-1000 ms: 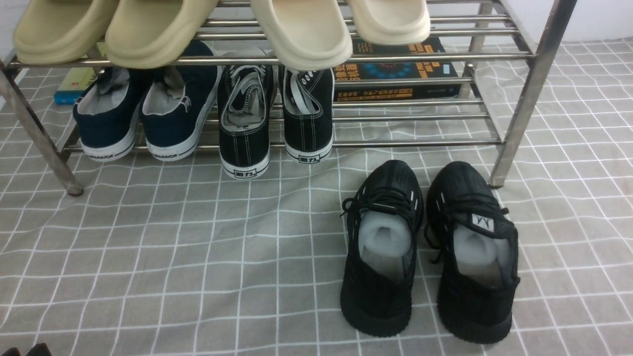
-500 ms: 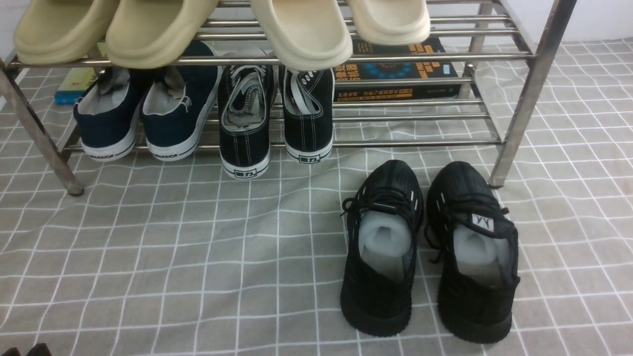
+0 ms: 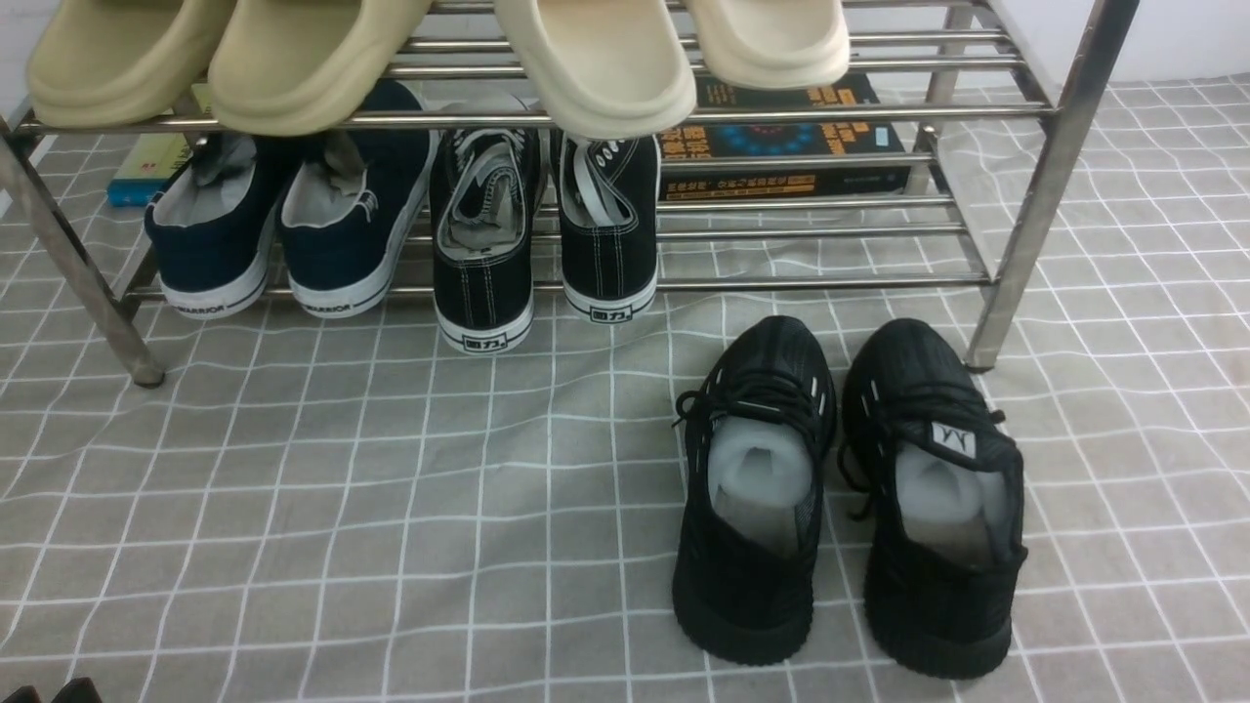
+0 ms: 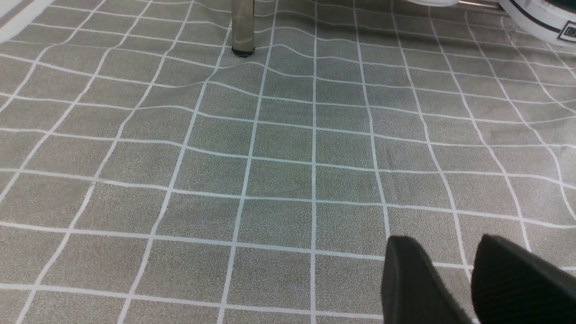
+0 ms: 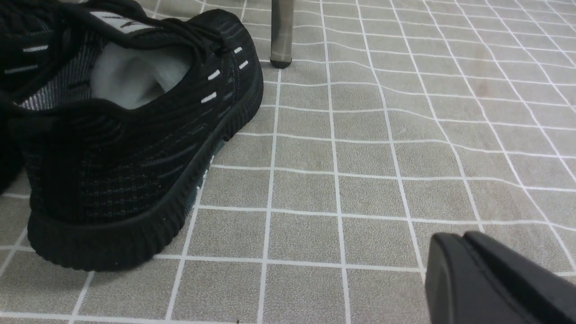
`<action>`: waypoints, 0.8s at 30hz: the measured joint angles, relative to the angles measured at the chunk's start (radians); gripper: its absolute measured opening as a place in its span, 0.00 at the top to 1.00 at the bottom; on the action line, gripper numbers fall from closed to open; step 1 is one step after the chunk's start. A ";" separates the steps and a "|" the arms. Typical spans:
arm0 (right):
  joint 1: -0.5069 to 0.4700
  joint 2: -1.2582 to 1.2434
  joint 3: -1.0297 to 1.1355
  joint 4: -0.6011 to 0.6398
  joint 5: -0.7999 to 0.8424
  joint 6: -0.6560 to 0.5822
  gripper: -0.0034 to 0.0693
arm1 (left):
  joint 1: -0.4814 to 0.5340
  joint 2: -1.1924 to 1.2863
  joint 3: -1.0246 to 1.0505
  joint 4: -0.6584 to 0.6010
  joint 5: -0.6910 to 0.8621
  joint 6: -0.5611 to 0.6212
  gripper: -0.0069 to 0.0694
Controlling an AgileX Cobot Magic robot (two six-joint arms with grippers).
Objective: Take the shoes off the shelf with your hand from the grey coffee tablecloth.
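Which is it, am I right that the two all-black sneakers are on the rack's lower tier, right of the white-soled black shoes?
Not quite: the front view shows the all-black sneakers on the cloth, right of the white-soled black shoes.

Looks like home shoe-storage corner. Judged from two-tier steel shoe rack (image 3: 830, 284), standing on grey cloth (image 3: 322, 508) with white grid, close to white wall (image 3: 1172, 39). Stocked like household: beige slippers (image 3: 312, 59) and cream slippers (image 3: 605, 68) on upper tier; navy shoes (image 3: 342, 244) and black canvas shoes (image 3: 488, 283) on lower. Thick dark book (image 3: 781, 137) also visible through rack bars. Also equipped with robot: left pincer (image 4: 443, 238) and right pincer (image 5: 452, 235) in wrist views. Cannot tell lived-in home from lab mock-up.
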 joint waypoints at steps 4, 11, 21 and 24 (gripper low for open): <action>0.000 0.000 0.000 0.000 0.000 0.000 0.89 | 0.000 0.000 0.000 0.001 0.000 0.000 0.59; 0.000 0.000 0.000 0.000 0.000 0.000 0.88 | 0.000 0.000 0.000 0.001 0.000 0.000 0.59; 0.000 0.000 0.000 0.000 0.000 0.000 0.86 | 0.000 0.000 0.000 0.001 0.000 0.000 0.59; 0.000 0.000 0.000 0.000 0.000 0.000 0.86 | 0.000 0.000 0.000 0.001 0.000 0.000 0.59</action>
